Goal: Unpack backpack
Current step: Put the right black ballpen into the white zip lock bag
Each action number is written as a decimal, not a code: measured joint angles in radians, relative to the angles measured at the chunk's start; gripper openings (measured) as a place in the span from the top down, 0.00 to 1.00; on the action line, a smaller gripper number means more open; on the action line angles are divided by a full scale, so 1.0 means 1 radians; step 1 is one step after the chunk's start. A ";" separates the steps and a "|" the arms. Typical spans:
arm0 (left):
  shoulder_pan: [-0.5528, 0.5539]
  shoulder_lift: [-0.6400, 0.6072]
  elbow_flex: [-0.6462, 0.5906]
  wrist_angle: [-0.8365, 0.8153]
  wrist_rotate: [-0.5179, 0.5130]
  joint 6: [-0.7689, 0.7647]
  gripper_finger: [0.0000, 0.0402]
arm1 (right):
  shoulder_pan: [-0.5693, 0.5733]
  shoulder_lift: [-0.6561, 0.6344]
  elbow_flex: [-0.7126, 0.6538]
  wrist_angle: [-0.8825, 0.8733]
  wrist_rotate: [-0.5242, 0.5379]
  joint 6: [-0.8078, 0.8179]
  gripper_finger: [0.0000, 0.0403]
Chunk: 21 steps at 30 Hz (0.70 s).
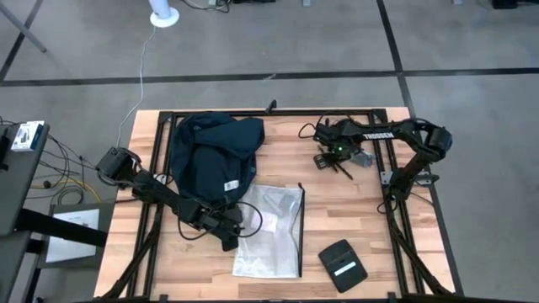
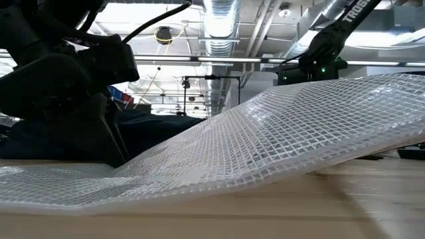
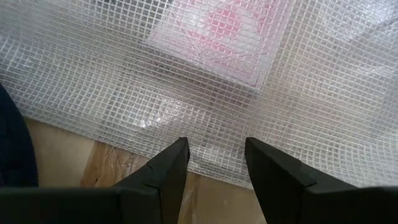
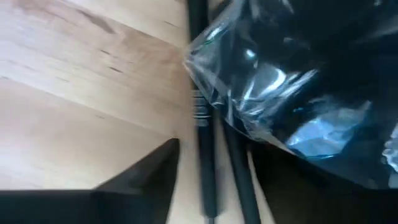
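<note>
The dark navy backpack (image 1: 215, 156) lies slumped on the table's far left part. A clear mesh pouch (image 1: 271, 227) lies flat just in front of it, and fills the left wrist view (image 3: 249, 81) and the low view (image 2: 279, 139). My left gripper (image 1: 234, 225) is low at the pouch's left edge. It is open, its fingertips (image 3: 216, 149) over that edge with nothing between them. My right gripper (image 1: 335, 156) is at the far right of the table, over a clear crinkly plastic bag (image 4: 298, 93) with dark contents and thin black sticks (image 4: 202, 137).
A small flat black pouch with a white label (image 1: 343, 265) lies near the table's front edge, right of the mesh pouch. A black frame (image 1: 278, 112) runs round the tabletop. Bare wood (image 1: 354, 210) shows between the mesh pouch and the right arm.
</note>
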 joint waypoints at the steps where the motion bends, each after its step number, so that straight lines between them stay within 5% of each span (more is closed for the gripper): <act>1: 0.000 0.000 0.000 0.000 0.000 0.000 0.62 | 0.003 -0.006 0.000 0.002 -0.003 0.001 0.67; 8: 0.000 0.000 0.000 -0.001 0.001 0.004 0.62 | 0.052 -0.023 0.000 -0.023 0.036 0.005 0.95; 21: 0.000 0.000 0.006 -0.003 0.000 0.015 0.62 | 0.208 -0.108 0.034 -0.086 0.009 0.081 1.00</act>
